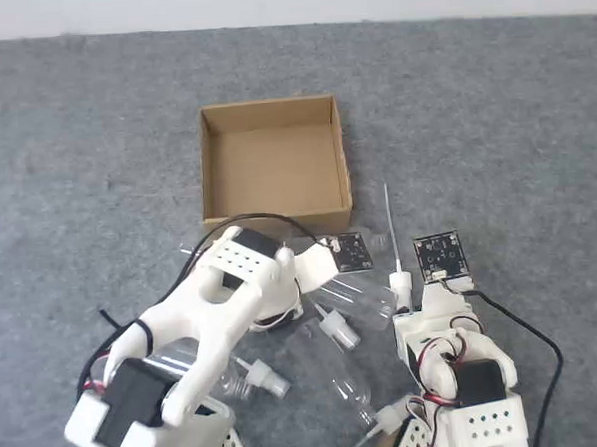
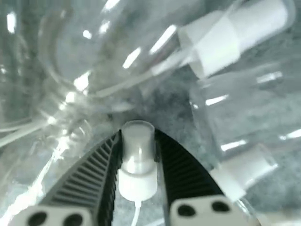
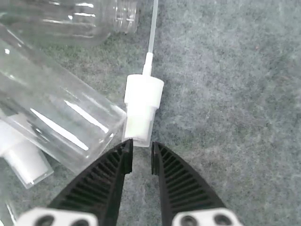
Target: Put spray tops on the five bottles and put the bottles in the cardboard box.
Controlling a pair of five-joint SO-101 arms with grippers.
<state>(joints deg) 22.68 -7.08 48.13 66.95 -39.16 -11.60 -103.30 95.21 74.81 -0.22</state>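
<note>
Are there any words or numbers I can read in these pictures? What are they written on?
There is no text that can be read.
The cardboard box: plain, no print showing.
The bottles: clear, no labels.
The spray tops: plain white, no marks.
The circuit boards on the arms: tiny marks, too small to read.

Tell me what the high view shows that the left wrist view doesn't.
High view: the empty box, the left arm, the right arm, and a long-tubed top lying just ahead of the right arm. Left wrist view: jaws closed on a spray top. Both: clear bottles lying on the grey mat, with loose tops among them.
</note>
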